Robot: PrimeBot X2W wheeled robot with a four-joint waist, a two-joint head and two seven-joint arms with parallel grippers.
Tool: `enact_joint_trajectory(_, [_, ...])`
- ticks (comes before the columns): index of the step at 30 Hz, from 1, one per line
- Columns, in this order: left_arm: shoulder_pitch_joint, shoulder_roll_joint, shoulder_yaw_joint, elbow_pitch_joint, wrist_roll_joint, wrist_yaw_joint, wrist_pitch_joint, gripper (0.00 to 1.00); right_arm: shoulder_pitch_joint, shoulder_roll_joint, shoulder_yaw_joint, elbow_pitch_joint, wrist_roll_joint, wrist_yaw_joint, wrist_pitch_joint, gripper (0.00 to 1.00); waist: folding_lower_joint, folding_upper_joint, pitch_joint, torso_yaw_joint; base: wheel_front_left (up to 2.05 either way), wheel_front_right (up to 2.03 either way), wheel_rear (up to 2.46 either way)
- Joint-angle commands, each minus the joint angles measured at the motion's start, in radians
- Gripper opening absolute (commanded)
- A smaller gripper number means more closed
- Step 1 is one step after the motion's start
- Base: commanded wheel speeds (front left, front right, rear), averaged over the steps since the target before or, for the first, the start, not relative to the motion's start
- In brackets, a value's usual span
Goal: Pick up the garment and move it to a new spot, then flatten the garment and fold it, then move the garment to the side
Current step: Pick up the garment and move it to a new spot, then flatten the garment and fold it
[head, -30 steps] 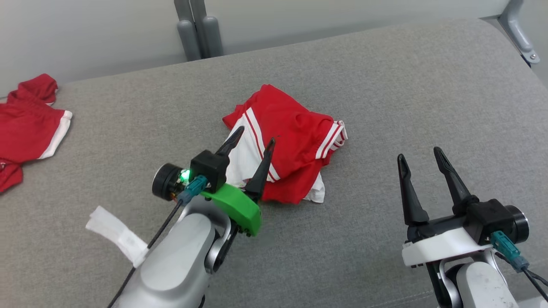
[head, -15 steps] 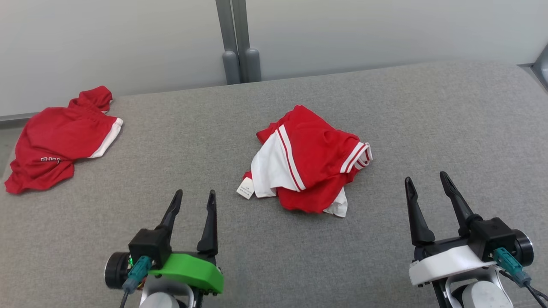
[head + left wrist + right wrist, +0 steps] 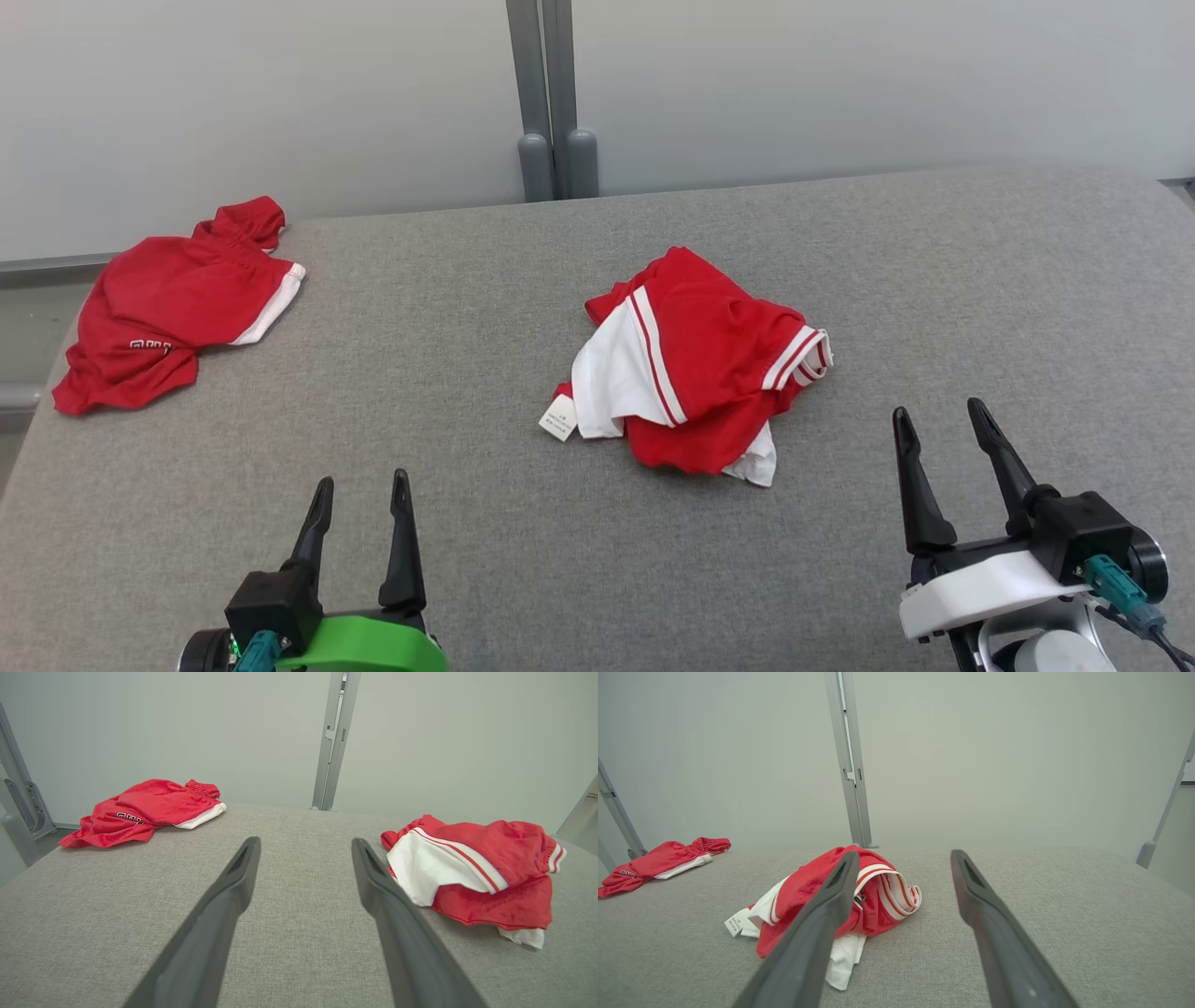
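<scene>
While both sets of jaws stand wide apart and empty, left gripper [image 3: 362, 479] at lower left of the head view and right gripper [image 3: 936, 408] at lower right, the red-and-white garment [image 3: 709, 364] lies mid-frame in a loose, crumpled bundle, clear of both. Folding is still to come, so flattening seems due, calling for a reach forward and a grip on the garment. Grey woven cloth covers the desk [image 3: 448, 308], with a second red garment [image 3: 177, 308] at its upper-left corner, and a pale wall [image 3: 840, 84] and grey post [image 3: 551, 93] behind.

garment [image 3: 700, 373] at middle of the table [image 3: 467, 523], other garment [image 3: 173, 308] at its far left corner, post [image 3: 551, 93] behind
</scene>
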Motion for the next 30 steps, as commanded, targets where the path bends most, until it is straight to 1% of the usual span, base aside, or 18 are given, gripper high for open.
enact_joint_trajectory(1, [0.015,-0.005,0.007,0.001,0.009,-0.008,-0.001,1.00,0.011,-0.002,0.001,0.003,0.003,0.000,-0.003,1.00,0.0000,0.0000,0.000,0.000,0.00,0.00,0.00])
enact_joint_trajectory(9, [0.016,-0.023,0.032,0.012,0.039,-0.035,-0.001,1.00,0.002,-0.002,0.006,0.005,0.007,0.000,-0.003,1.00,0.0000,0.0000,0.001,0.001,0.00,0.00,0.00])
enact_joint_trajectory(20, [0.010,-0.037,0.052,0.025,0.060,-0.051,-0.001,1.00,-0.003,-0.002,0.011,0.001,-0.007,0.000,-0.003,1.00,0.0000,0.0000,0.005,0.005,0.00,0.00,0.00])
enact_joint_trajectory(25, [0.003,-0.041,0.050,0.023,0.059,-0.053,-0.001,1.00,-0.029,-0.002,0.039,0.005,-0.073,0.000,-0.003,1.00,0.0000,0.0000,0.012,0.017,0.00,0.00,0.00])
enact_joint_trajectory(28, [-0.005,-0.043,0.046,0.019,0.059,-0.054,-0.001,1.00,-0.060,-0.002,0.083,0.031,-0.157,0.000,-0.003,1.00,0.0000,0.0000,0.022,0.033,0.00,0.00,0.00])
enact_joint_trajectory(30, [-0.012,-0.044,0.044,0.016,0.058,-0.055,-0.001,1.00,-0.092,-0.014,0.108,0.068,-0.215,0.000,-0.003,1.00,0.0000,0.0000,0.034,0.045,0.00,0.00,0.00])
